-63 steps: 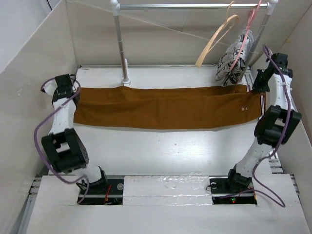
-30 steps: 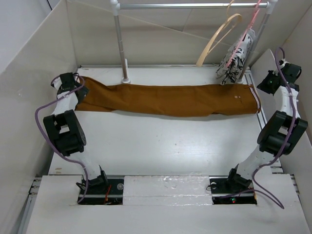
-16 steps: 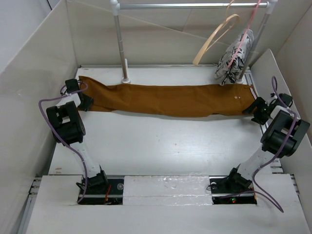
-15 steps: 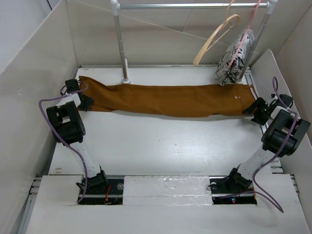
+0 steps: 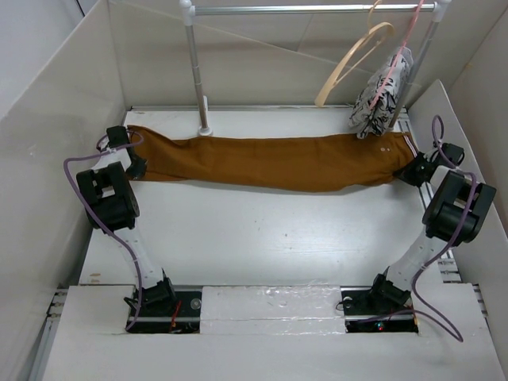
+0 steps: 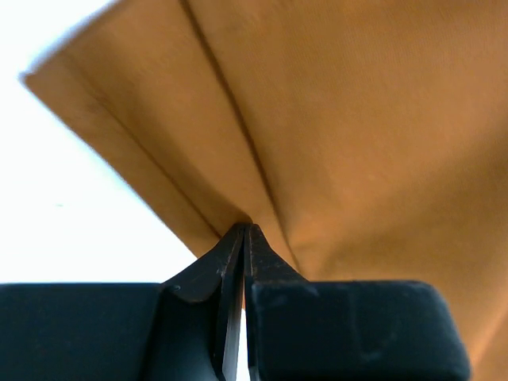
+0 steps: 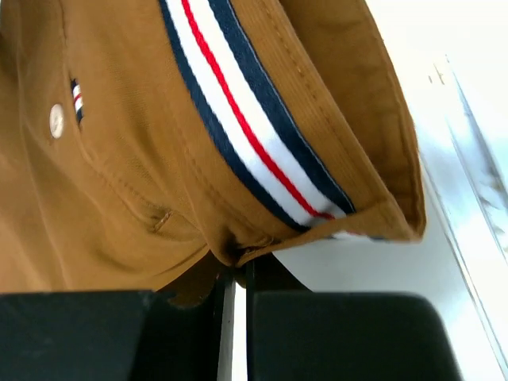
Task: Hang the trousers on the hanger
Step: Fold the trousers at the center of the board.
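The rust-brown trousers (image 5: 270,163) lie stretched left to right across the far part of the table. My left gripper (image 5: 135,165) is shut on the leg end at the left; in the left wrist view the fabric (image 6: 333,119) is pinched between my closed fingers (image 6: 262,258). My right gripper (image 5: 409,169) is shut on the waistband at the right; the right wrist view shows the striped trim (image 7: 246,135) and a button (image 7: 55,121) just above my jaws. The tan wooden hanger (image 5: 353,59) hangs on the rail (image 5: 309,9) at the back right.
A pink hanger with black-and-white patterned cloth (image 5: 382,89) hangs next to the wooden hanger. The rail's left post (image 5: 198,71) stands just behind the trousers. White walls (image 5: 48,119) close in both sides.
The trousers were folded narrower, then both grippers came down to the table at their ends. In the last half second the right end shifted slightly back and bunched.
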`<state>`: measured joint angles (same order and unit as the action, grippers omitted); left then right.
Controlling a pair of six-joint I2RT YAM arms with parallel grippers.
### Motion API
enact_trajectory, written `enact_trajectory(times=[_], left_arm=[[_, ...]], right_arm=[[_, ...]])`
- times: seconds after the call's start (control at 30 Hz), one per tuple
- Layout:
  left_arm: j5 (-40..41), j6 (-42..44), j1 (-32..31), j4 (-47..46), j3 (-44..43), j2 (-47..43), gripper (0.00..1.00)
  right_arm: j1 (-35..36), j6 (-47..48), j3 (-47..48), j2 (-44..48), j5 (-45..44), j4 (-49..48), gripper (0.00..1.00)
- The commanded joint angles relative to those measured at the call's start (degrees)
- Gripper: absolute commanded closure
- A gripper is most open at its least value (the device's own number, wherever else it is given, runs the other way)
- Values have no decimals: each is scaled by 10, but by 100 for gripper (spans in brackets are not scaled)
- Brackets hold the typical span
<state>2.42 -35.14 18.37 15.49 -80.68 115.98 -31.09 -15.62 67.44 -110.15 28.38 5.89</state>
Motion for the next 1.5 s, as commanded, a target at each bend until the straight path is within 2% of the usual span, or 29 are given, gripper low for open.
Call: enact_trajectory(times=[0.0, 0.07, 0.17, 0.27, 0.37, 0.4, 0.47, 0.5, 0.57, 0.6, 0.67, 0.73, 0.8, 0.83, 0.87, 0.9, 0.93, 1.03, 1.07, 1.13, 1.2, 1.23, 1.27, 1.47], left_arm=[[97, 38, 5, 46, 10, -12, 100], [117, 39, 5, 53, 25, -27, 100], [147, 39, 5, 54, 54, -57, 100], [180, 38, 5, 70, 81, -91, 100], [169, 27, 5, 82, 128, -136, 100], [165, 16, 5, 88, 139, -143, 100], [152, 9, 5, 90, 167, -174, 100], [149, 11, 5, 97, 169, -180, 83], [148, 3, 5, 103, 171, -214, 56], [149, -2, 5, 104, 171, -227, 45], [145, -17, 5, 106, 164, -268, 44], [121, -22, 5, 98, 164, -299, 44], [82, -20, -2, 72, 171, -301, 53], [60, -26, -8, 70, 171, -292, 53], [46, -27, -13, 53, 172, -285, 53], [24, -27, -13, 45, 173, -269, 53], [22, -34, -13, 42, 171, -261, 53], [7, -39, -5, 31, 154, -220, 51], [3, -41, -5, 28, 147, -211, 50], [-18, -42, 9, 14, 144, -191, 48], [-21, -39, 9, 5, 134, -178, 46], [-21, -38, 9, -1, 133, -168, 46], [-42, -36, 9, -13, 132, -163, 46], [-41, -49, 9, -36, 134, -140, 49]], right_arm=[[-6, 38, -19, 93, -88, 7, 100], [-19, 58, -52, 165, -126, 59, 100], [-63, 75, -107, 250, -133, 92, 100], [-92, 96, -134, 301, -145, 138, 100], [-107, 107, -170, 353, -156, 163, 100], [-107, 110, -189, 364, -155, 163, 93], [-113, 111, -191, 362, -123, 162, 62], [-113, 120, -185, 356, -108, 180, 45], [-113, 124, -144, 332, -86, 203, 36], [-101, 125, -128, 329, -79, 223, 35], [-86, 118, -89, 348, -77, 228, 36], [-61, 110, -54, 367, -81, 235, 38], [-38, 107, -41, 378, -79, 236, 42], [-15, 107, -41, 382, -72, 229, 46], [1, 108, -49, 385, -56, 221, 56], [33, 107, -57, 385, -47, 203, 82], [49, 108, -69, 386, -31, 193, 100], [109, 118, -114, 405, 8, 152, 100], [154, 124, -124, 407, 25, 142, 100], [199, 149, -133, 406, 26, 155, 84], [262, 180, -139, 402, 26, 158, 63], [282, 184, -143, 401, 26, 156, 60], [298, 187, -147, 398, 19, 155, 59], [379, 180, -178, 379, 15, 127, 59]])
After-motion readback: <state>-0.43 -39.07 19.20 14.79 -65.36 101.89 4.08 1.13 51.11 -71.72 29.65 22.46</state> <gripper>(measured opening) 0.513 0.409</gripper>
